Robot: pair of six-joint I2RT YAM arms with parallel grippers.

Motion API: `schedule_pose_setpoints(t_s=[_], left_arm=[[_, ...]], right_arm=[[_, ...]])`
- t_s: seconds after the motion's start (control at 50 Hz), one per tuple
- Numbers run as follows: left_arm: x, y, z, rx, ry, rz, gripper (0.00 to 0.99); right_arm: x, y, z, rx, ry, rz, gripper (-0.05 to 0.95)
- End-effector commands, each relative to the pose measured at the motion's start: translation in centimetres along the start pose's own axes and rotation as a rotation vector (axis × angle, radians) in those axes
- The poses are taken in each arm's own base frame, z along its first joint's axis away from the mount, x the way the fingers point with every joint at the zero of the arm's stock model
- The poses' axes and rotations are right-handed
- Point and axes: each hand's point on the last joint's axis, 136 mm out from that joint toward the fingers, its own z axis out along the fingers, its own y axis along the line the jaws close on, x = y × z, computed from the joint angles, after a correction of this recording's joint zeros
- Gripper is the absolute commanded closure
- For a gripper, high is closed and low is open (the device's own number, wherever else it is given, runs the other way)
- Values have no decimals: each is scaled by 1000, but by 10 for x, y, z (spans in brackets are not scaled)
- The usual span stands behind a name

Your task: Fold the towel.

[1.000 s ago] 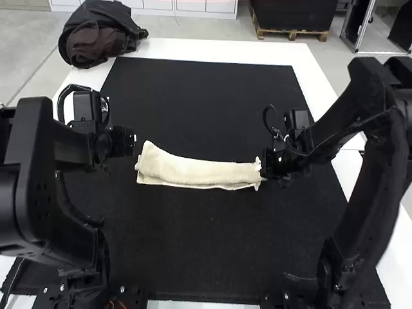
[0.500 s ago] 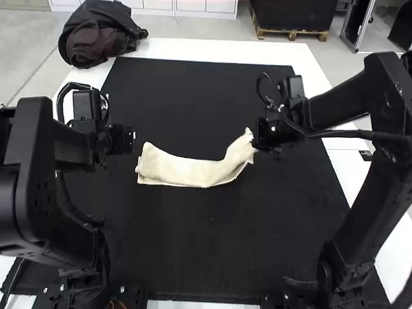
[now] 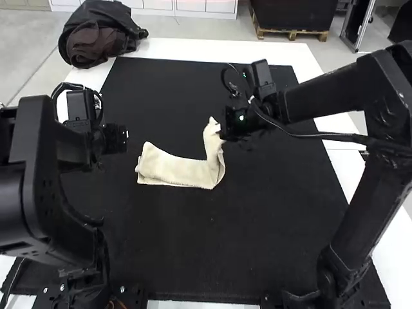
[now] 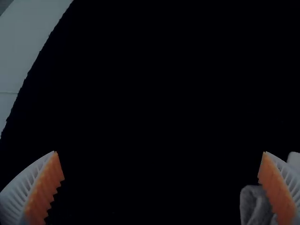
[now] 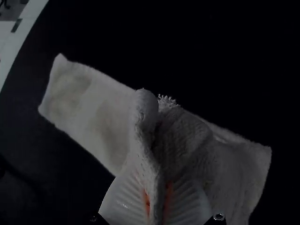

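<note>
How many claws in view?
2. Left claw: open, near the flat end of the towel. Right claw: shut on the towel's raised end.

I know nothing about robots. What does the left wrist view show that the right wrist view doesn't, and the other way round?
Left wrist view: the left gripper, its white, ribbed fingers with orange pads wide apart.

Right wrist view: the right gripper, pinching a raised end of the long, cream-coloured cloth towel.

Both: some of the towel, the flat black mat and the smooth white table edge.
</note>
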Motion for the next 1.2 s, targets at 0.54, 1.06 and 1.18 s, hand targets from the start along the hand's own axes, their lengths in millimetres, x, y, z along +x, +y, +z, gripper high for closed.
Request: schedule_pose_setpoints(t_s=[0.54, 1.06, 1.18], left_arm=[[-14, 47, -5, -114, -51, 19, 26], [-14, 57, -7, -138, -56, 34, 26], [-12, 59, -8, -142, -54, 31, 26]], right_arm=[[-13, 76, 76, -114, 43, -88, 928], [-8, 117, 123, -176, 73, -141, 928], [-7, 123, 129, -183, 76, -147, 928]])
